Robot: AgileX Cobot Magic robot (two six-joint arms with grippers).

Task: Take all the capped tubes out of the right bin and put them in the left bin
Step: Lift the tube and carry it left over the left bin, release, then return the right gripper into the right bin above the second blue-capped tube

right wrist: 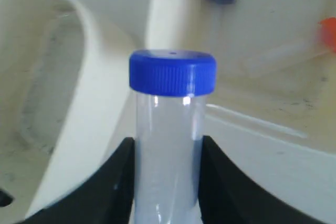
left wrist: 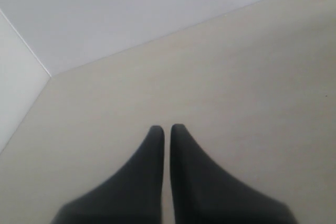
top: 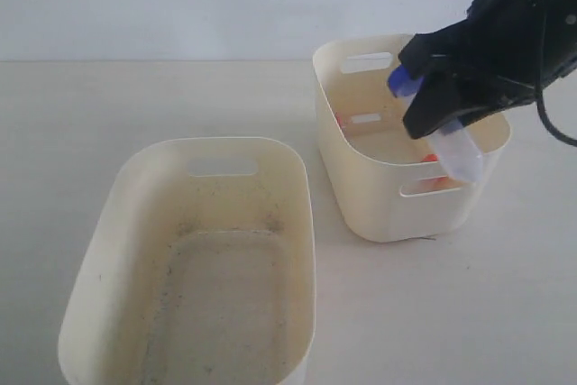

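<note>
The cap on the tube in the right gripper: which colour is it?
Blue cap; clearest in the right wrist view.

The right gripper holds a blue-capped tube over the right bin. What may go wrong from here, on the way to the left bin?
1. The right gripper pinches the smooth clear body of the tube, which hangs tilted. It may slip out and fall on the table between the bins.
2. The tube's lower end seems close to the rim of the right bin. A low sideways move toward the left bin may knock it against that rim.
</note>
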